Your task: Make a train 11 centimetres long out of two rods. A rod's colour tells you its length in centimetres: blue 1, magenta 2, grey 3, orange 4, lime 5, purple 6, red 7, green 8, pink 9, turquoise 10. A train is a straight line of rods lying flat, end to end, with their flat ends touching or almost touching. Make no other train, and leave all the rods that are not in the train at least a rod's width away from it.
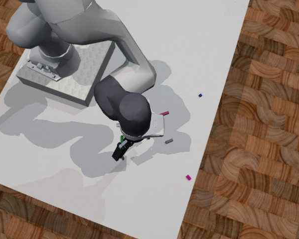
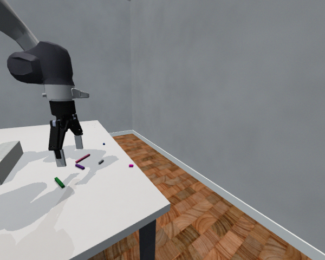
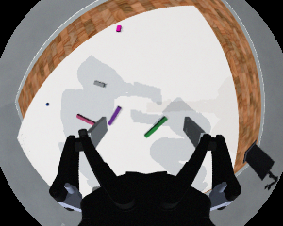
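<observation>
My gripper [image 2: 69, 152] is open and empty, and it hovers above the white table. In the wrist view the green rod [image 3: 156, 127] lies on the table below, between my fingertips. It also shows in the exterior view [image 2: 59, 182], and in the top view [image 1: 122, 139] the wrist half hides it. The grey rod [image 2: 101, 161] lies apart to the right and also shows in the top view [image 1: 169, 141]. The pink rod [image 2: 82, 157] and the purple rod [image 2: 79, 166] lie close together. The magenta rod [image 2: 131, 165] lies near the table edge.
A small blue rod [image 1: 200, 95] lies alone near the table's far right edge. The robot's grey base block [image 1: 67, 74] stands at the left. The table's right edge drops to a wooden floor.
</observation>
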Motion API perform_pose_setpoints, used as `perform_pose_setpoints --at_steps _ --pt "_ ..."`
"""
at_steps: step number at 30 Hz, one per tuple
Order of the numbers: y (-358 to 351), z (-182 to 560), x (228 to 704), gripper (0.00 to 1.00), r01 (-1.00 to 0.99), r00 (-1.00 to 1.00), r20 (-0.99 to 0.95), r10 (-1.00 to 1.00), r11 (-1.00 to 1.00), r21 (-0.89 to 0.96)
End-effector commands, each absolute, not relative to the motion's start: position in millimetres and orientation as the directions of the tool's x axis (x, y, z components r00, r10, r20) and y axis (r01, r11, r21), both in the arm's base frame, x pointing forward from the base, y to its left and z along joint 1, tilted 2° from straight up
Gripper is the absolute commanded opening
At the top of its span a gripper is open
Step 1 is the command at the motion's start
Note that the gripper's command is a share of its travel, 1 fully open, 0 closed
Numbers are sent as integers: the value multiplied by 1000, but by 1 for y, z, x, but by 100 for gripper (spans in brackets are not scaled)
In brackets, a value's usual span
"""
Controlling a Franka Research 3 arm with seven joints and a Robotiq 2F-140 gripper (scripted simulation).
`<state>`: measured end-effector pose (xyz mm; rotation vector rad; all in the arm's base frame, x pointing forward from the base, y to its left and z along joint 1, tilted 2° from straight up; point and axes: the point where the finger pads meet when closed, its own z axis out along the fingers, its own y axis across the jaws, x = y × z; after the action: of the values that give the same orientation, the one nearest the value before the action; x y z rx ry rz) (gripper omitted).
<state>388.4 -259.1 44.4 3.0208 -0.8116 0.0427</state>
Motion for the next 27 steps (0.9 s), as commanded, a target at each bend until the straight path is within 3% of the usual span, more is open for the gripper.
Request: perform_pose_setpoints --at_steps 1,27 --pt "-261 44 384 100 -638 770 43 -637 -770 18" --pt "-262 33 344 100 -905 424 30 -905 -425 -12"
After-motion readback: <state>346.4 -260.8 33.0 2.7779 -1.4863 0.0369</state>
